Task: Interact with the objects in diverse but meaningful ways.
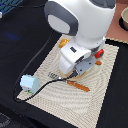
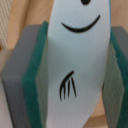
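You are in the middle of a grasp: the wrist view shows the gripper [image 2: 70, 75] with a green-faced pad [image 2: 37, 85] on either side of a pale, flat toy piece with a drawn smile [image 2: 75, 55], and the jaws look closed onto it, narrow but not fully shut. In the exterior view the arm [image 1: 82, 35] hides that piece, low over the woven placemat [image 1: 45, 72]. The small carton [image 1: 29, 83] sits at the placemat's edge. Next, you likely open the jaws and release the piece.
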You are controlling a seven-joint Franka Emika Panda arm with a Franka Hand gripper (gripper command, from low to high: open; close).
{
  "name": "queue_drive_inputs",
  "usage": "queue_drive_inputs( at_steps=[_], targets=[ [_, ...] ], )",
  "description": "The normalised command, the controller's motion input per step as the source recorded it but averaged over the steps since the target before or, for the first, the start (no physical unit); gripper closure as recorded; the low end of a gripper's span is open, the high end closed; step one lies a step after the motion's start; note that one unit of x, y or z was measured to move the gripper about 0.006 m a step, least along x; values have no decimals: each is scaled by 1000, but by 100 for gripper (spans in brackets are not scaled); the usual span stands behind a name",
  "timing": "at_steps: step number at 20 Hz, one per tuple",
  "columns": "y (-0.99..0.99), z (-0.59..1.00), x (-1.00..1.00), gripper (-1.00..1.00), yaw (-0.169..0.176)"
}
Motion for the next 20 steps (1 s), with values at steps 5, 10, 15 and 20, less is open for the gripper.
queue_drive_inputs(
  at_steps=[5, 10, 15, 20],
  targets=[
    [29, 412, -82, -100, 14],
    [248, 1000, -1, -100, 26],
    [489, 1000, 41, -100, 29],
    [753, 762, 266, -100, 16]
  ],
)
